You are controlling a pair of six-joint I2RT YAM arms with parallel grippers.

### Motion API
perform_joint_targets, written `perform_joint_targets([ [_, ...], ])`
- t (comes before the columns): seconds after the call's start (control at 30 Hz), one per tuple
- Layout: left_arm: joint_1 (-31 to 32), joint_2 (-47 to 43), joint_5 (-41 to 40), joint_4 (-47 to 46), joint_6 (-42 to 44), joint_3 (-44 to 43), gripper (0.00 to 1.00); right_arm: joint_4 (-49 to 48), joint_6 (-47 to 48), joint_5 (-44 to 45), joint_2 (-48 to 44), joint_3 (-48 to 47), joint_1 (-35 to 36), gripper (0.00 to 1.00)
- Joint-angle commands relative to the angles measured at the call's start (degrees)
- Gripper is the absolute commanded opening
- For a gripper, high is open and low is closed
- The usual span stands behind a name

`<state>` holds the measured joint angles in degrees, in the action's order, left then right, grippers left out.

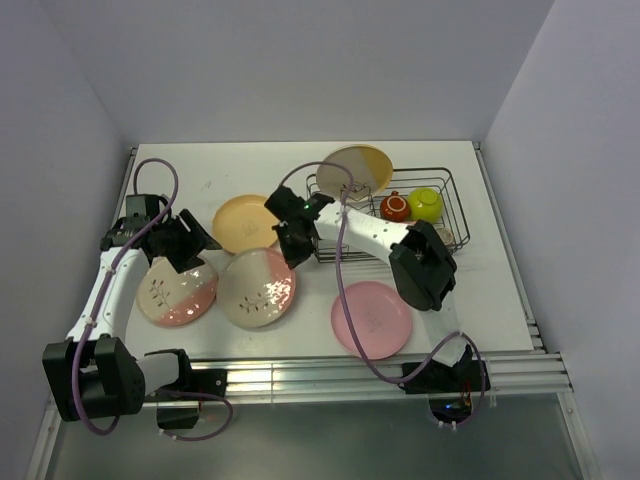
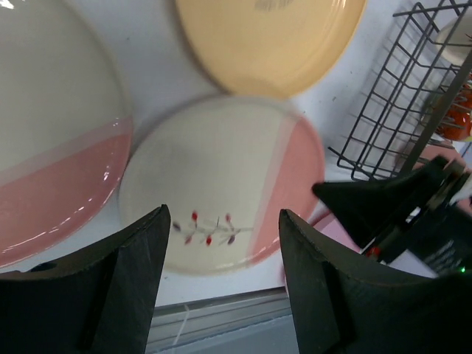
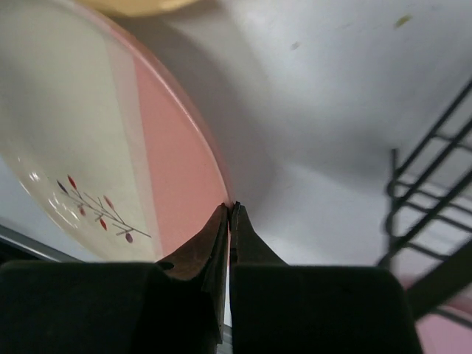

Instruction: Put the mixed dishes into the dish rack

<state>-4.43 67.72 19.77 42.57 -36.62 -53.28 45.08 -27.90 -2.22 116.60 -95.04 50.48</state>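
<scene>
Right wrist view puts the right gripper (image 3: 230,209) at the pink edge of the middle cream-and-pink round ceramic plate with a red sprig motif (image 3: 88,140), whose edge is raised off the white table (image 3: 317,110). Its 2 black fingers are pressed together, tips meeting right at the rim. No rim shows between them, but with the edge raised I read them as pinching the plate rather than closed on nothing. A flat plate offers only its edge to a grip. That is probably why the tips come in low on the side facing the dark wire dish rack (image 1: 430,173), where a lift would carry the plate toward the dividers.

The left gripper (image 2: 223,217) hovers over the edge of the left cream-and-pink plate with its jaws wide apart and holding nothing. In the left wrist view the middle plate's sprig sits between its 2 fingers, so it seems placed to steady or receive the plate.

From the top external view, the rack at the right rear already holds an upright cream-and-yellow round plate (image 1: 355,168), a dark red mug (image 1: 394,207) and a lime-yellow bowl (image 1: 426,204). Outside it lie 4 plates: the middle one, a yellow-orange round plate (image 1: 243,222) behind it, a left cream-and-pink round plate (image 1: 178,292) and a plain pink round plate (image 1: 372,318) toward the front. Keeping the grip likely calls for the right fingers to stay closed on the rim.
</scene>
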Motion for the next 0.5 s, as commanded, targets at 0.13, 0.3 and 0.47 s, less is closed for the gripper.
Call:
perform_joint_targets([
  [0.13,0.21,2.32,7.65,-3.89,-0.91,2.03,0.64,5.63,-0.22,-2.7,4.34,-12.09,-6.09,0.0],
  [0.3,0.65,2.86,10.29,-3.89,-2.57,3.18,0.59,5.81,-2.24,-5.25,4.96,-12.62,-7.41,0.0],
  [0.47,2.14,2.68,10.55,-4.77,-6.7,5.99,0.62,5.72,-5.58,-8.67,4.78,-12.88,-7.94,0.0],
])
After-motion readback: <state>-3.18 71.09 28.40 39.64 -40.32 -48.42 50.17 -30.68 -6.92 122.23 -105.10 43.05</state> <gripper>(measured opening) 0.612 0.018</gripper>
